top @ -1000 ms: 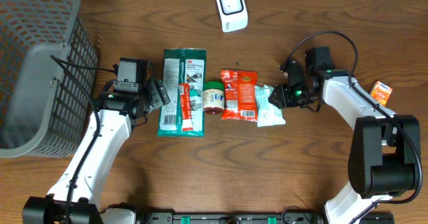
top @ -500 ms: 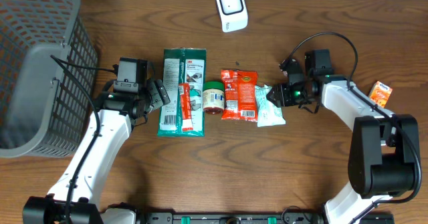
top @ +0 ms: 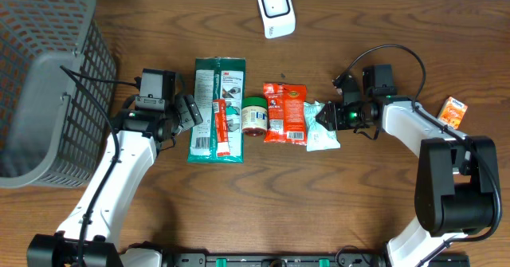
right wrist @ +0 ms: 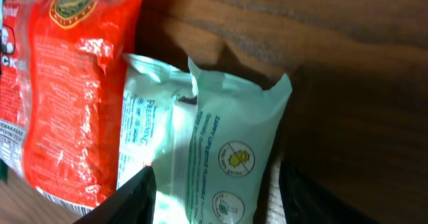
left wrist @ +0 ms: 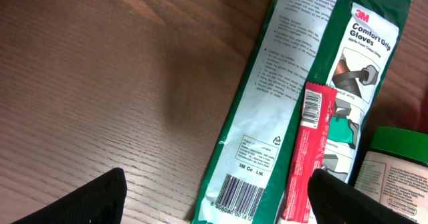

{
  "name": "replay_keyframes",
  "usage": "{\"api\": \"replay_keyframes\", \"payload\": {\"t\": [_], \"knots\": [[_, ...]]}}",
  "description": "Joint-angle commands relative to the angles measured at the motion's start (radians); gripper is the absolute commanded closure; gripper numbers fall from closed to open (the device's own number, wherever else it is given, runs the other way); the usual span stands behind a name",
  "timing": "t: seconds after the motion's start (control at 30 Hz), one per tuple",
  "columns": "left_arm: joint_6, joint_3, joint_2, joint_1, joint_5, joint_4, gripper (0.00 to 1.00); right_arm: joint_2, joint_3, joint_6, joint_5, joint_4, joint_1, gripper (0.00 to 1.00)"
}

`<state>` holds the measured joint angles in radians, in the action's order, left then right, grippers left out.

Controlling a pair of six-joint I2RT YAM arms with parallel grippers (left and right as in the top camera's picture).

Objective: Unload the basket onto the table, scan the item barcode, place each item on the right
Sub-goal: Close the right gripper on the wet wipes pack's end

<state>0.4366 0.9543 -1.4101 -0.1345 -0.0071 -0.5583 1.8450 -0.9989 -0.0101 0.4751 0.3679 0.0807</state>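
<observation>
A row of items lies mid-table: a green glove packet (top: pixel 217 107) with a barcode (left wrist: pixel 231 197), a red stick packet (top: pixel 221 128) on it, a green-lidded jar (top: pixel 254 115), a red snack bag (top: pixel 285 113) and a pale green wipes packet (top: pixel 321 127). The white scanner (top: pixel 276 9) stands at the far edge. My left gripper (top: pixel 189 110) hovers open at the glove packet's left edge, the barcode between its fingertips (left wrist: pixel 217 196). My right gripper (top: pixel 325 115) is open at the wipes packet's right end; the wipes packet (right wrist: pixel 234 144) lies between its fingers (right wrist: pixel 134 197), unclamped.
A grey mesh basket (top: pixel 48 76) fills the far left. A small orange box (top: pixel 453 110) lies at the right edge, beside my right arm. The red snack bag (right wrist: pixel 73 83) touches the wipes packet's left side.
My right gripper has crept left toward the wipes packet, now straddling its right end. The left arm and all items have stayed put.
</observation>
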Motion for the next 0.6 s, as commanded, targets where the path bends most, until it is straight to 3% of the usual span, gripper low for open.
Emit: {"api": "replay_keyframes", "payload": {"t": [0.0, 0.57], "knots": [[-0.01, 0.017, 0.005, 0.003, -0.02, -0.003, 0.13, 0.001, 0.008, 0.017, 0.013, -0.021, 0.006, 0.44], [-0.01, 0.017, 0.005, 0.003, -0.02, -0.003, 0.13, 0.001, 0.038, 0.066, 0.035, -0.05, 0.007, 0.47]]}}
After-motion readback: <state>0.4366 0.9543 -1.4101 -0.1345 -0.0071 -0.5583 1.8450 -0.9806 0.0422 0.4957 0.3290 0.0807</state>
